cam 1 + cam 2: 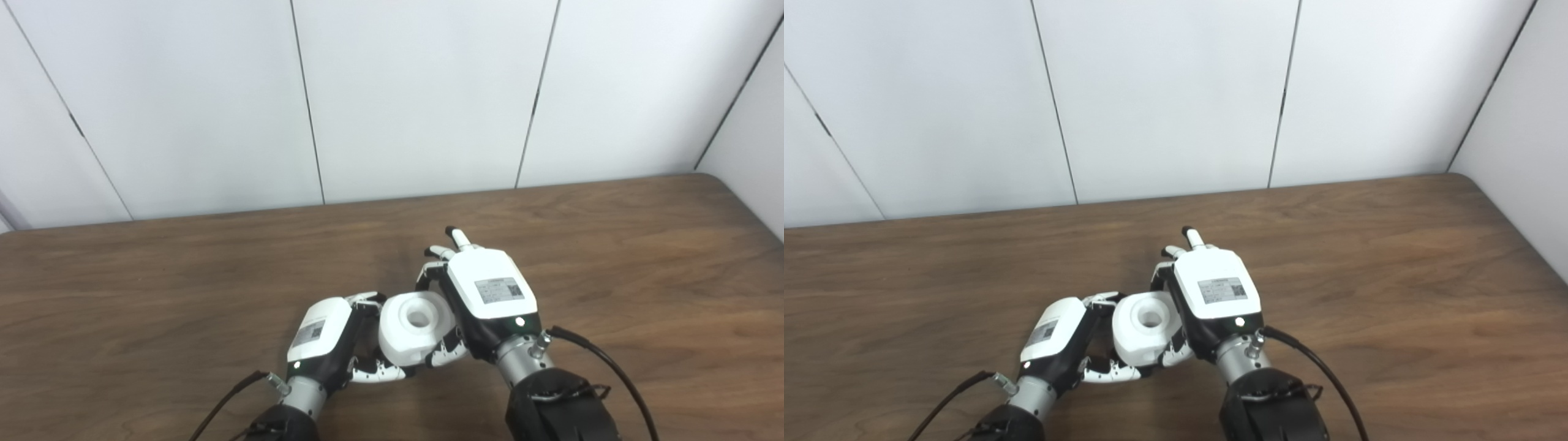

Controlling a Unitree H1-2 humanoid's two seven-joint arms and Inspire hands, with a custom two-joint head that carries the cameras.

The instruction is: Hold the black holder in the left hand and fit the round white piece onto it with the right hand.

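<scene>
The white piece (418, 327) is a round, thick-walled block with a raised collar and a round hole in its top face; its surface is plain, matte and unmarked. It sits low over the near middle of the table (643, 257), between the two hands and touching both. The black holder cannot be made out: whatever lies under the white piece is hidden by it and by the fingers, so whether the piece is seated cannot be confirmed. The left hand (331, 340) has its fingers curled under and against the piece's left side, presumably closed on the hidden holder. The right hand (474, 300) is clamped on the piece's right side, with two fingers sticking out free. In my judgement the fitting is under way or nearly finished; release is left.
</scene>
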